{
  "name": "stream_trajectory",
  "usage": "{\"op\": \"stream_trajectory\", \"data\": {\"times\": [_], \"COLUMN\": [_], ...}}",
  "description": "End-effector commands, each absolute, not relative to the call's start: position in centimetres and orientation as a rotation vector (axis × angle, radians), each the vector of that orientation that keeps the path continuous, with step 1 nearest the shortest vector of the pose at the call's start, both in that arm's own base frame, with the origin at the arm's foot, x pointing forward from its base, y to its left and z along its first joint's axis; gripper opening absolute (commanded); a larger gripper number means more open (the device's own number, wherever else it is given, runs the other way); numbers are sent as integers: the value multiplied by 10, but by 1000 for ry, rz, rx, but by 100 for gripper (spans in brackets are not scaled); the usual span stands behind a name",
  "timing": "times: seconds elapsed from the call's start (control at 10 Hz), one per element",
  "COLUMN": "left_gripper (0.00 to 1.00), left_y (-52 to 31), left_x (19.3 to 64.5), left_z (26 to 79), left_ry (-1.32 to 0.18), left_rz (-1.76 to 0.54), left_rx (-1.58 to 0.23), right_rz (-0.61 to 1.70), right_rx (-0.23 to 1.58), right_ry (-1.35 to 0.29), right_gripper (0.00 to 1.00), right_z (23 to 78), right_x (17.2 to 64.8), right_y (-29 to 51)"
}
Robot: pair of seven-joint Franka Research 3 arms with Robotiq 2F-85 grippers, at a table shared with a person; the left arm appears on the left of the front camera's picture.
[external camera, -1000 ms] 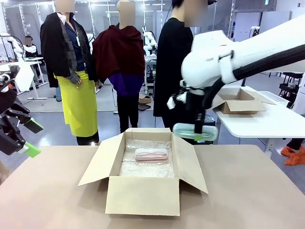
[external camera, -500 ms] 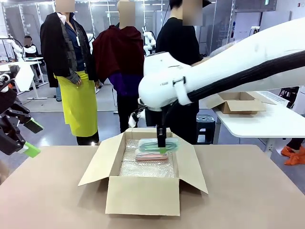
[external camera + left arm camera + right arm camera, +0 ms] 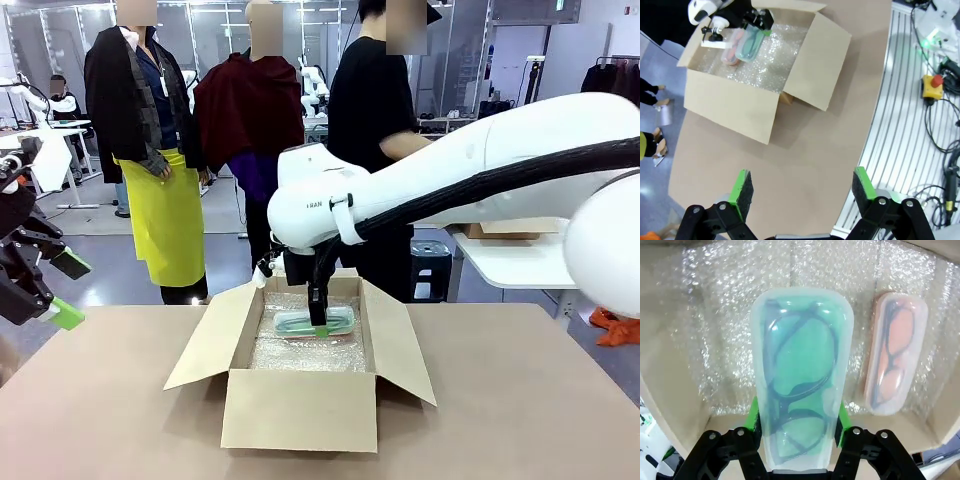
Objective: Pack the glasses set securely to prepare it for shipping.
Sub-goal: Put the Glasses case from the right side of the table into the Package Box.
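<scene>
Grippers at work over a packing box: we see the right gripper (image 3: pixel 318 326) reaching down into the open brown cardboard box (image 3: pixel 300 412), its green pads clamped narrowly on the long sides of the mint green oblong glasses case with a translucent top (image 3: pixel 294 322). In its own wrist view the right gripper (image 3: pixel 796 422) holds that mint case (image 3: pixel 800 365) near one end, with dark-framed glasses visible through the lid. Beneath and ahead of its fingers spreads the clear bubble-wrap sheet (image 3: pixel 715 315) lining the box floor. We cannot tell whether the mint case touches the wrap. Just beside the held case, to the side of the gripper's fingers and parallel to it, lies the pale pink oblong glasses case (image 3: pixel 895 355) flat on the wrap, apart from the pads.

We find the left gripper (image 3: pixel 66 290) well away from the box, raised at the table's edge. Its jaws stand wide with nothing between them. From its wrist view the left gripper (image 3: pixel 802 191) looks down on the tan table (image 3: pixel 805 135), with the box (image 3: pixel 730 105) far ahead of its fingertips.
</scene>
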State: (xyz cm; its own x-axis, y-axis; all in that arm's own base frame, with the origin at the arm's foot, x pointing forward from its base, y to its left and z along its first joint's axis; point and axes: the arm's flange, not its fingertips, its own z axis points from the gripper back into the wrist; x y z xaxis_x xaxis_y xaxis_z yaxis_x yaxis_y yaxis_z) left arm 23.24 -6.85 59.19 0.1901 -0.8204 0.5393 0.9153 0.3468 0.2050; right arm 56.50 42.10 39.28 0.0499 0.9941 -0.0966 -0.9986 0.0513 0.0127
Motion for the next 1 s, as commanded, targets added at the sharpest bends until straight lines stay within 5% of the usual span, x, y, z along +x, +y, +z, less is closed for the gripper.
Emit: {"op": "stream_trajectory", "data": {"times": [0.0, 0.5, 0.6, 0.8, 0.9], "left_gripper": [100, 100, 100, 100, 100], "left_y": [-67, -67, -67, -67, -67], "left_x": [231, 231, 231, 231, 231], "left_z": [593, 593, 593, 593, 593], "left_ry": [-637, -637, -637, -637, -637], "left_rz": [-1245, -1245, -1245, -1245, -1245], "left_rx": [-181, -181, -181, -181, -181], "right_rz": [1478, 1453, 1453, 1459, 1460], "right_rx": [-30, 2, -3, -21, -2], "right_ry": [104, 168, 165, 188, 191], "right_gripper": [30, 30, 71, 97, 100], "right_z": [381, 338, 339, 341, 343], "right_x": [572, 583, 582, 580, 580], "right_y": [433, 434, 433, 429, 427]}}
